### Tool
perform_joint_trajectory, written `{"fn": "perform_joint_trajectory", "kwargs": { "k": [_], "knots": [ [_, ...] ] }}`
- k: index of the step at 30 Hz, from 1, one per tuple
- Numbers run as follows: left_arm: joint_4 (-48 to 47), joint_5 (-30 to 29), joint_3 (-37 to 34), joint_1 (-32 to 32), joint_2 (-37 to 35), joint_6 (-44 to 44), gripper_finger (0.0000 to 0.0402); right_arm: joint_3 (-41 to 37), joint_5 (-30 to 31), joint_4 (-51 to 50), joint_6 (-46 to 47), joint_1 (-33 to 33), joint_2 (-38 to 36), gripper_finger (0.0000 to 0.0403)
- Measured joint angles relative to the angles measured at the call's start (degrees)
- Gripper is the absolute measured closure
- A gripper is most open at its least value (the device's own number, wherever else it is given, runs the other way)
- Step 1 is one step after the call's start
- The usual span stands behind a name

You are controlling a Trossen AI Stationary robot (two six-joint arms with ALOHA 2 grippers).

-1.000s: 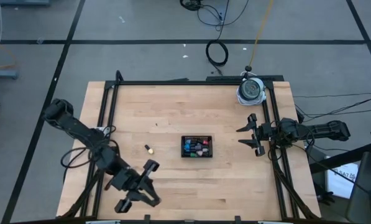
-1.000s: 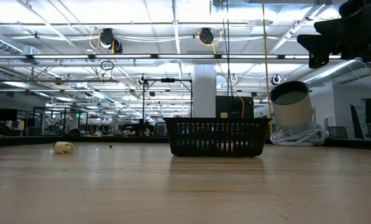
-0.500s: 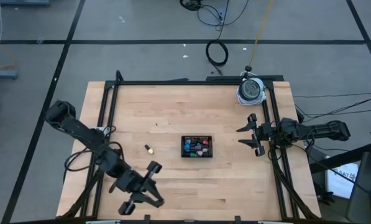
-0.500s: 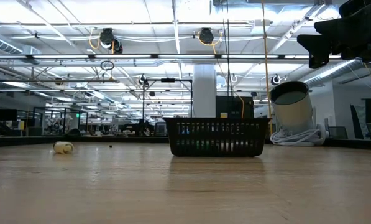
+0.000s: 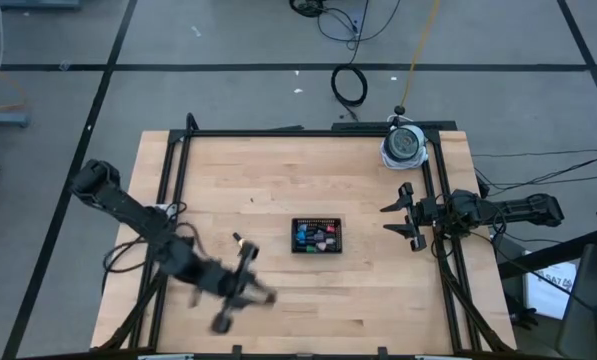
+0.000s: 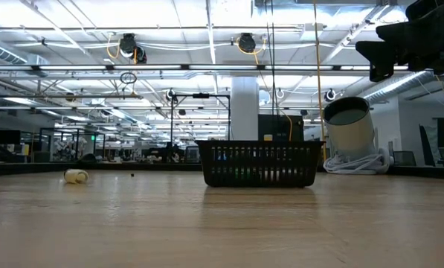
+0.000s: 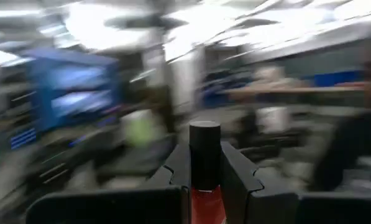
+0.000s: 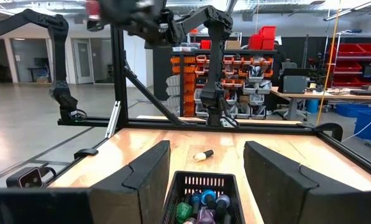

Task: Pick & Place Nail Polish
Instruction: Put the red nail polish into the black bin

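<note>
The left end effector (image 5: 240,290) hangs over the near-left part of the desk (image 5: 278,180), pinching a red nail polish bottle (image 7: 205,186) with a dark cap upright between its fingers (image 7: 238,177), with only a yellow bottle (image 5: 237,240) lying on its side on the bare wood between it and the black mesh tray (image 5: 316,236). The right end effector (image 5: 406,216), fingers spread and holding nothing, waits at the desk's right edge just inside the black frame rail (image 5: 433,190), with open wood between it and the tray and a white cylinder (image 5: 403,146) beyond it in the far-right corner. The tray sits mid-desk, holding bottles in green, blue, purple and pink (image 8: 201,202).
</note>
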Motion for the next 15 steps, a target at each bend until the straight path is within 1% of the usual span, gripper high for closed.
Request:
{"fn": "perform_joint_trajectory", "kwargs": {
  "k": [2, 4, 5, 7, 10, 12, 13, 15],
  "knots": [
    [-0.7, -6.7, 0.0, 2.6, 0.4, -2.7, 0.0369, 0.0, 0.0, 0.0, 0.0, 0.0, 0.0, 0.0211],
    [-2.4, -10.7, 0.0, 5.7, 0.4, -6.2, 0.0369, 0.0, 0.0, 0.0, 0.0, 0.0, 0.0, 0.0211],
    [-3.8, -11.1, 0.0, 7.5, 0.5, -7.7, 0.0369, 0.0, 0.0, 0.0, 0.0, 0.0, 0.0, 0.0211],
    [-9.5, -11.1, 1.2, 11.1, 0.5, -11.0, 0.0369, 0.0, 0.0, 0.0, 0.0, 0.0, 0.0, 0.0211],
    [-23.8, -10.8, 4.7, 17.0, 0.9, -18.7, 0.0369, 0.0, 0.0, 0.0, 0.0, 0.0, 0.0, 0.0211],
    [-32.1, -10.8, 6.5, 20.8, 2.4, -23.6, 0.0369, 0.0, 0.0, 0.0, 0.0, 0.0, 0.0, 0.0211],
    [-35.2, -10.5, 6.9, 22.5, 3.3, -25.6, 0.0369, 0.0, 0.0, 0.0, 0.0, 0.0, 0.0, 0.0211],
    [-36.8, -7.3, 7.2, 25.6, 6.0, -28.0, 0.0369, 0.0, 0.0, 0.0, 0.0, 0.0, 0.0, 0.0211]
  ]
}}
